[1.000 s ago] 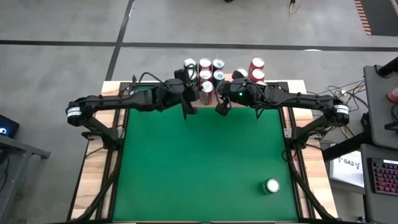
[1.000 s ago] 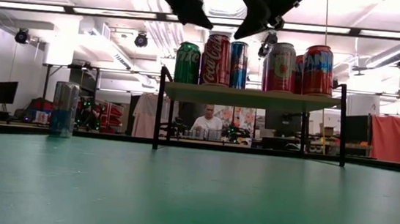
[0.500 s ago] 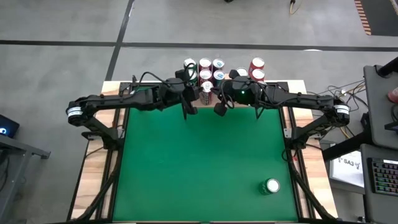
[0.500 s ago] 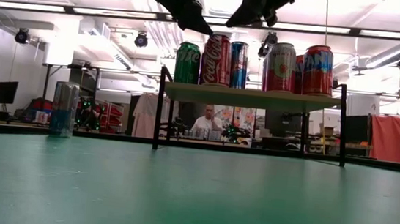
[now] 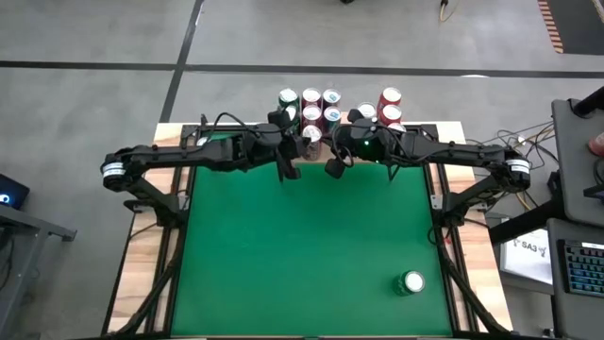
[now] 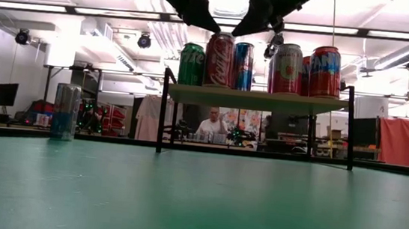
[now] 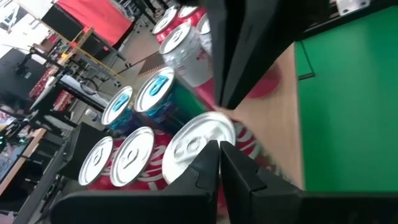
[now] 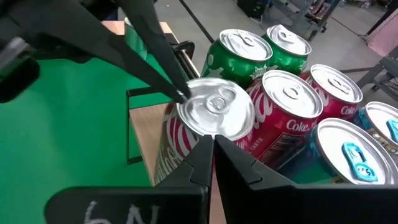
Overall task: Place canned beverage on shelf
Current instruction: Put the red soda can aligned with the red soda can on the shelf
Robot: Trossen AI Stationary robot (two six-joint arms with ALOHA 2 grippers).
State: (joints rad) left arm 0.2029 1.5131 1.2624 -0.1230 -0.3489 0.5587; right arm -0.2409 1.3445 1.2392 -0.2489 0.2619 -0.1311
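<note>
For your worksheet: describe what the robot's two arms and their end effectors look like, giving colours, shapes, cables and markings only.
Both arms are dark, slender and jointed, each with a pale ring near its base. Black cables loop along them. The left end effector and right end effector each end in two flat, tapered black fingers. A small green light glows on the right wrist.

"Coke" reads on a red can (image 8: 288, 118); "Coca-Cola" on the shelf-front can (image 6: 219, 60).

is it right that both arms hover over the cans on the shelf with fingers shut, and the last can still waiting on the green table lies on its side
Not quite. The can left on the green table stands upright; the high view shows its round top, the low view its upright side. The rest holds: the left gripper and right gripper are shut by the shelf.
</note>
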